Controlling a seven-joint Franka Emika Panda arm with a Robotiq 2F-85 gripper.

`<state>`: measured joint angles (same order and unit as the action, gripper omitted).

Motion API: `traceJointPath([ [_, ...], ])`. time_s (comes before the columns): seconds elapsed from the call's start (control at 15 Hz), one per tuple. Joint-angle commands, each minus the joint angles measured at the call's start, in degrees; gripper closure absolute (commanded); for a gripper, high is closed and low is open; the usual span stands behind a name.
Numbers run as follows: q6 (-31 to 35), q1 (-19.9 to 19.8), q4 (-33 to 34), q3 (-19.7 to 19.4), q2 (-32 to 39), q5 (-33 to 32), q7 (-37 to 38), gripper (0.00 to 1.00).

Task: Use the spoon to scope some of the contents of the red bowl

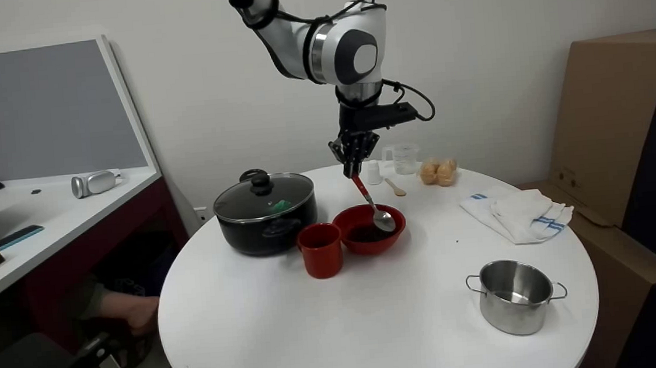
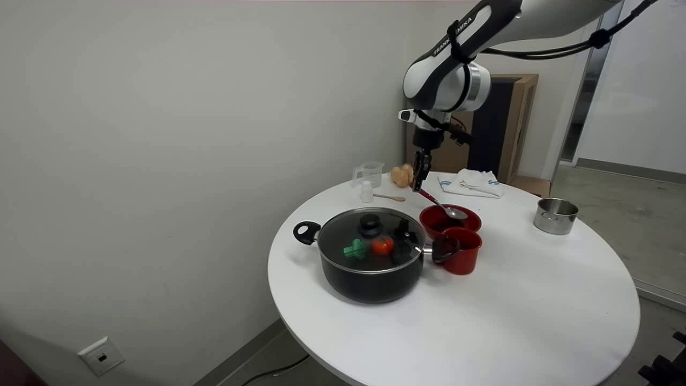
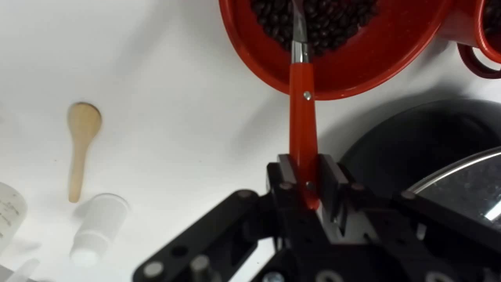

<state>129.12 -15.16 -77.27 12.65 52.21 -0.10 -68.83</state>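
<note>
Here's the hand (image 3: 304, 166), clamped tight on the spoon (image 3: 302, 113) by its red handle, and the spoon slants down and away from the grip, metal scoop (image 1: 383, 222) over the red bowl (image 3: 375, 58)! Scoop touching the beans? I can't tell.

Now the count on this round white counter (image 1: 374, 326): two spoons, ours and a wooden spoon (image 1: 397, 188); one red bowl; one red cup (image 1: 322, 257) right beside it; two pots, a black pot (image 2: 370, 284) and a small steel pot (image 1: 511, 313); one clear jug (image 1: 406, 160); one white bottle (image 1: 374, 173); one folded cloth (image 1: 518, 219); plus brown round things (image 1: 438, 172), bunched together.

Into the containers: dark beans (image 3: 336, 23) lie heaped in the bowl, more dark pieces (image 3: 494, 17) show inside the cup, and under the black pot's glass lid (image 2: 343, 228), a green thing (image 2: 355, 250) and a red thing (image 2: 382, 246)!
</note>
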Motion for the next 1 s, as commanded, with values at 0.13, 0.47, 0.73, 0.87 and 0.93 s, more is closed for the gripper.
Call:
traceJointPath([
  [0.13, -5.7, -1.6, 1.3, 3.2, 1.4, 5.9, -15.2, 0.95],
  [0.47, -11.8, -1.0, 2.8, 3.2, 2.6, 9.8, -23.3, 0.95],
  [0.73, -15.3, -1.6, 4.3, 3.5, 3.8, 12.4, -31.0, 0.95],
  [0.87, -16.8, -1.6, 5.0, 3.3, 4.2, 13.2, -35.0, 0.95],
  [0.93, -17.7, -1.7, 5.4, 3.2, 4.4, 13.6, -36.9, 0.95],
])
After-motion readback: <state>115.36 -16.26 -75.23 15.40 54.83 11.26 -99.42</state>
